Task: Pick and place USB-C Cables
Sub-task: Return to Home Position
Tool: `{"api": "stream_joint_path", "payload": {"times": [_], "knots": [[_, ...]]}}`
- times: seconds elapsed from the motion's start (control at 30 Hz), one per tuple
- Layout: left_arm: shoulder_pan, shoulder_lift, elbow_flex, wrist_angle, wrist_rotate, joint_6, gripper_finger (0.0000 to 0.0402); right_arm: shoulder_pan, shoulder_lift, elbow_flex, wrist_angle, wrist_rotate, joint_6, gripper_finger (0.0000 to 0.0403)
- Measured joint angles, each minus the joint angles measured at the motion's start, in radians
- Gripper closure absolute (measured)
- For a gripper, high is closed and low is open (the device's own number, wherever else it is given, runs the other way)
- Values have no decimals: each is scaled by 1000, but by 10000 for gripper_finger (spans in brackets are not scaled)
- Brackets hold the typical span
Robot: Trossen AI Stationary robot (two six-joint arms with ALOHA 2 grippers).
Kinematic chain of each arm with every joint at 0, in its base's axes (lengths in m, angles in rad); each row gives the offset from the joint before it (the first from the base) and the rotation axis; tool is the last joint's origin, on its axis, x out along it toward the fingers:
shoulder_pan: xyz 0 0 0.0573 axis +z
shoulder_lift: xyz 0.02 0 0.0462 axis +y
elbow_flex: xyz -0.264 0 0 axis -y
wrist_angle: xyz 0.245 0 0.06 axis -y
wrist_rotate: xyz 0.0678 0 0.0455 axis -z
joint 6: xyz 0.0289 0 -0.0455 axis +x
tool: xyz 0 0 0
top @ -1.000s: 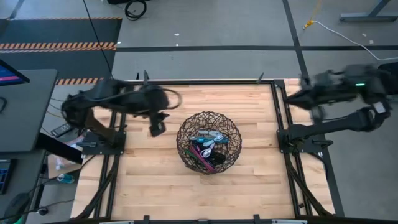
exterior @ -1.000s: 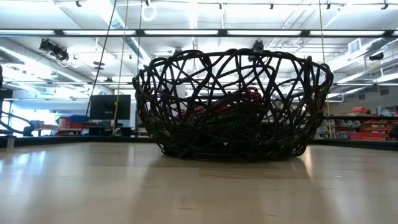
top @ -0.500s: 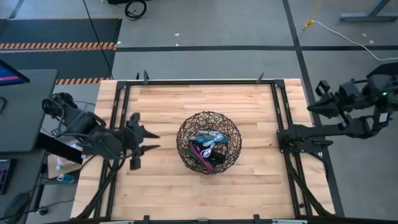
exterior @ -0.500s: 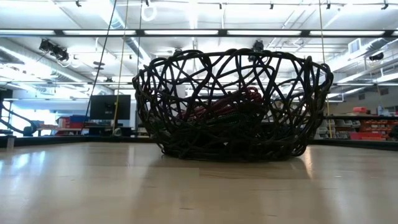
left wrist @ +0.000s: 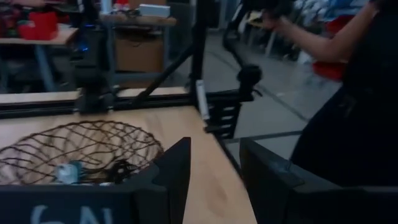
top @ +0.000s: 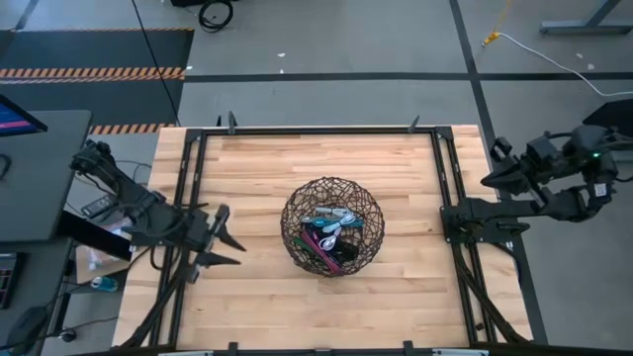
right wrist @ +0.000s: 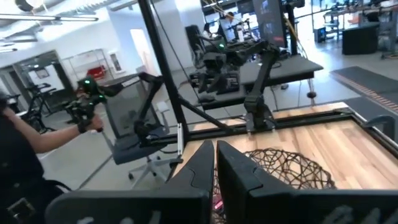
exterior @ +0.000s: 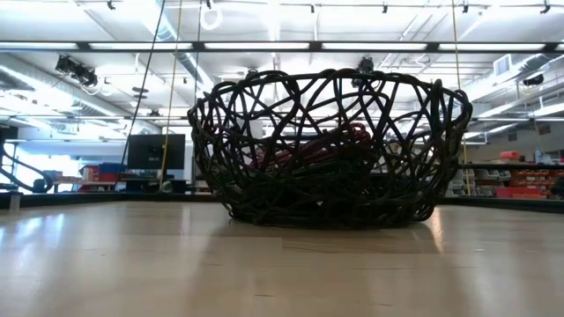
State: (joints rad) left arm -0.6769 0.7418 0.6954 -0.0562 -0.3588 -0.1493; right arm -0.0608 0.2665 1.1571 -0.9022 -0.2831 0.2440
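Note:
The USB-C cables (top: 331, 229) lie as small coiled bundles in green, teal, white, maroon and black inside the dark round wire-mesh basket (top: 297, 213) at the table's middle. The low view shows a red bundle (exterior: 319, 145) through the basket's mesh (exterior: 220, 114). My left gripper (top: 230, 237) hovers open and empty left of the basket, pointing past its near side; its wrist view (left wrist: 214, 171) shows the basket (left wrist: 37, 146) and a teal bundle (left wrist: 67, 172). My right gripper (top: 491, 165) is shut and empty past the table's right rail; its wrist view (right wrist: 216, 158) shows the basket (right wrist: 283, 163) ahead.
Black frame rails (top: 447, 198) run along the table's left, far and right sides. Bare wood surrounds the basket (top: 396, 297). A person's arm (left wrist: 323, 37) shows beyond the table's near side. A desk with a monitor (top: 20, 119) stands at the left.
My left gripper has swung from just beside the basket's far left toward the table's near left and has turned to point past the basket's near side. My right gripper has drawn back over the right rail and come a little toward the near side. The basket and the cables have kept still.

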Motion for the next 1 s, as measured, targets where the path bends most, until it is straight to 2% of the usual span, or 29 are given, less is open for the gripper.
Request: {"api": "stream_joint_path", "payload": {"times": [0.23,0.5,0.67,0.87,1.0], "knots": [[1,-135,-155,65,49,6,257,0,-33,-102,155,-146,-11,378],[54,-306,-299,77,47,44,257,0,-191,-347,357,-106,18,378],[174,-426,-372,69,46,74,257,0,-261,-455,460,-106,53,378],[361,-529,-409,6,48,113,257,0,-249,-457,450,-72,47,378],[473,-562,-409,-40,49,118,257,0,-255,-456,429,-5,-23,378]]}}
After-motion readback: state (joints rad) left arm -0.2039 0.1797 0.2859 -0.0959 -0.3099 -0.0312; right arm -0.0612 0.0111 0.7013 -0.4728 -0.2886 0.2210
